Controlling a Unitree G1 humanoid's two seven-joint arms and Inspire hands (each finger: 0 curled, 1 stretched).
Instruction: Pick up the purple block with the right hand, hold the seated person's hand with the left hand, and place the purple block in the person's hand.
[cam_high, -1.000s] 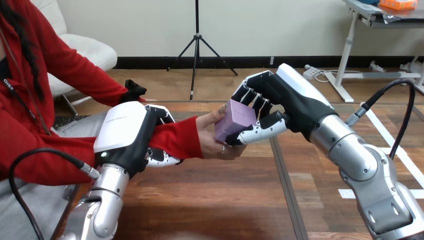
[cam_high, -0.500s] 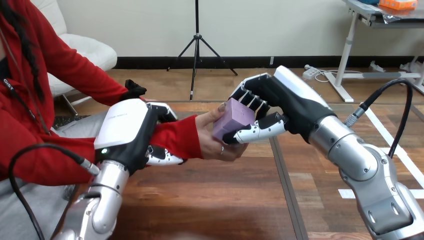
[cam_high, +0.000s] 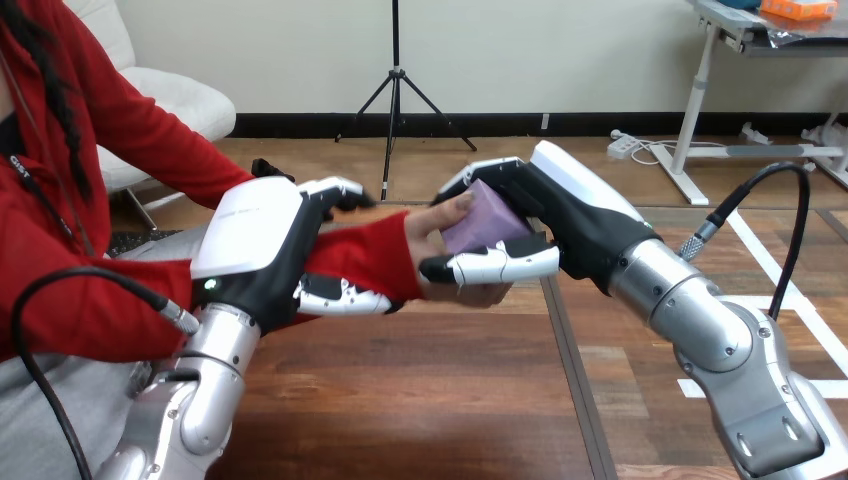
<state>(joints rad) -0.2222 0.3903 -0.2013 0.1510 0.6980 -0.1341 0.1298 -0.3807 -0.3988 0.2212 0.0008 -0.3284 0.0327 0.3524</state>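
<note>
The purple block lies in the person's hand, above the middle of the wooden table. My right hand reaches in from the right and is opening around the block, fingers over its top and thumb along its near side. The person's thumb rests on the block's left face. My left hand is opening around the person's wrist in its red sleeve, fingers over the top and thumb underneath. Most of the block's far side is hidden by my right hand's fingers.
The person sits at the table's left side, arm stretched across toward the centre. The table's seam runs toward me below the joined hands. A small black object lies behind my left hand.
My right hand has tipped the block down flatter into the person's palm and shifted slightly left. My left hand and the person's wrist have risen a little.
</note>
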